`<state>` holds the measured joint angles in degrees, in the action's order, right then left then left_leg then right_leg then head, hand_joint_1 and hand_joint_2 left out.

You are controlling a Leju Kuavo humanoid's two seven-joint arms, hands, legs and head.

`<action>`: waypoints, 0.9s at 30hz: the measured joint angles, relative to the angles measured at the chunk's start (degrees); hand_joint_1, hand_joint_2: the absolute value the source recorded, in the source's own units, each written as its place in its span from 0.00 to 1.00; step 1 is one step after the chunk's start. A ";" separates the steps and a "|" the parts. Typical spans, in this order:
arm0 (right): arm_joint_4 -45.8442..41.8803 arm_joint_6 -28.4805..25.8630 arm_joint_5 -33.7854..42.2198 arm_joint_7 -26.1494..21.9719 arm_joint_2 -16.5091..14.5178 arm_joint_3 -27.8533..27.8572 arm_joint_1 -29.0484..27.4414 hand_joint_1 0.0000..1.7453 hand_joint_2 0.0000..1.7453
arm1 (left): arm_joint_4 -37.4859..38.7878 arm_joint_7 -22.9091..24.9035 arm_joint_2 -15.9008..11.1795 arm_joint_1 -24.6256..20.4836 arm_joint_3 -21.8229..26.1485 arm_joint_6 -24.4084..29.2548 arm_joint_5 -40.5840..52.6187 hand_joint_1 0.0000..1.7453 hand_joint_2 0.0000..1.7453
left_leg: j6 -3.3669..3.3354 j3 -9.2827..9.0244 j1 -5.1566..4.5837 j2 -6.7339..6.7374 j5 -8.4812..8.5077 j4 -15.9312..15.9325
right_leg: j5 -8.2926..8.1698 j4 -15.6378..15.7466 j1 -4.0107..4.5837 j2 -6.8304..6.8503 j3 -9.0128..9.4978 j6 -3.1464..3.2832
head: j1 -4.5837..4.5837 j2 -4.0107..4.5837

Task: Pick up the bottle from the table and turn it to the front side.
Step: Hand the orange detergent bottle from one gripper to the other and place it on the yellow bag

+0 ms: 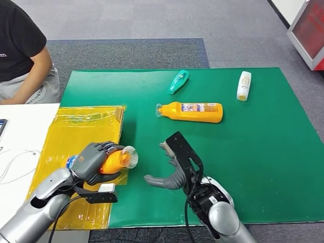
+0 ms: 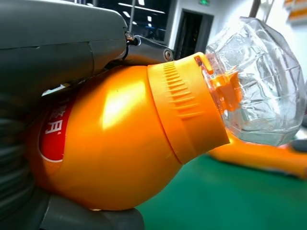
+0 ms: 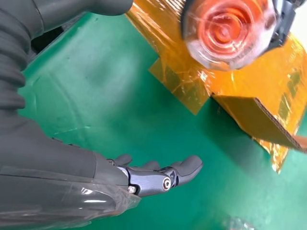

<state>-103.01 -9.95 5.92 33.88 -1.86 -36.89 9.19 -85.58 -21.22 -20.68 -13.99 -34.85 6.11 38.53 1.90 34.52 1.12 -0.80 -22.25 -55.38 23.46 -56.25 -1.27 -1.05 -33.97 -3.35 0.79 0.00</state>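
Orange bottle [image 1: 114,161] (glossy plastic, ribbed collar, faceted clear cap) is gripped by the left hand [image 1: 91,163] above crinkled yellow film [image 1: 76,126] beside the green mat [image 1: 248,152]. The right hand [image 1: 173,167] is held empty, fingers spread.

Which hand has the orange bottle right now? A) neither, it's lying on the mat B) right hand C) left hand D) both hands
C. The left hand grips the orange bottle around its body, clear cap pointing toward the right hand, which is open with its fingers spread above the green mat and holds nothing.
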 joint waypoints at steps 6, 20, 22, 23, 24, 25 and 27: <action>0.00 -0.60 -0.09 0.00 -0.20 -0.69 0.70 0.00 1.00 | 2.39 -0.21 5.76 0.95 0.36 3.66 -2.34 1.00 1.00 | 0.00 0.00 0.00 0.00 0.00 0.00 | 0.00 -0.01 0.01 0.00 0.00 0.00 | 0.01 0.00; 0.00 -2.37 -0.50 0.00 -0.23 -1.01 -0.03 0.00 1.00 | 8.41 3.51 9.29 0.93 2.63 4.94 2.60 1.00 1.00 | 0.02 -0.17 0.01 0.02 -0.01 0.01 | 0.00 -0.01 0.01 -0.01 0.13 0.01 | 0.01 0.00; 0.00 -2.42 -0.64 0.00 -0.22 -0.94 -0.28 0.00 1.00 | 8.78 3.70 9.36 0.91 2.74 4.73 3.20 1.00 1.00 | 0.02 -0.20 0.01 0.03 -0.01 0.01 | 0.00 -0.02 0.01 -0.01 0.15 0.01 | 0.01 0.00; 0.00 -2.44 -0.69 0.00 -0.21 -0.92 -0.36 0.00 1.00 | 8.91 3.74 9.38 0.90 2.80 4.67 3.36 1.00 1.00 | 0.03 -0.22 0.01 0.03 -0.01 0.01 | 0.00 -0.02 0.01 -0.02 0.16 0.01 | 0.00 0.00; 0.00 -2.48 -0.75 0.00 -0.21 -0.90 -0.41 0.00 1.00 | 9.00 3.76 9.40 0.89 2.85 4.63 3.50 0.97 1.00 | 0.03 -0.23 0.01 0.04 -0.01 0.01 | 0.00 -0.02 0.01 -0.02 0.16 0.01 | 0.00 0.00; 0.00 -2.54 -0.84 0.00 -0.21 -0.89 -0.44 0.00 1.00 | 9.08 3.78 9.43 0.89 2.91 4.60 3.59 0.78 1.00 | 0.03 -0.24 0.01 0.04 -0.01 0.01 | 0.00 -0.02 0.01 -0.02 0.18 0.02 | 0.00 0.00; -0.01 -2.66 -1.01 0.00 -0.21 -0.86 -0.54 0.00 1.00 | 9.26 3.85 9.52 0.93 3.02 4.64 3.75 0.40 1.00 | 0.03 -0.26 0.01 0.04 -0.01 0.01 | 0.00 -0.02 0.01 -0.02 0.20 0.02 | 0.01 0.00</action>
<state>-103.02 -12.62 4.92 33.88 -2.08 -37.75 8.66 -76.31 -17.38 -11.16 -13.06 -31.83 10.75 42.28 1.93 34.26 1.12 -0.77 -22.26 -55.37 23.46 -56.27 -1.26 -1.06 -33.77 -3.33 0.79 0.00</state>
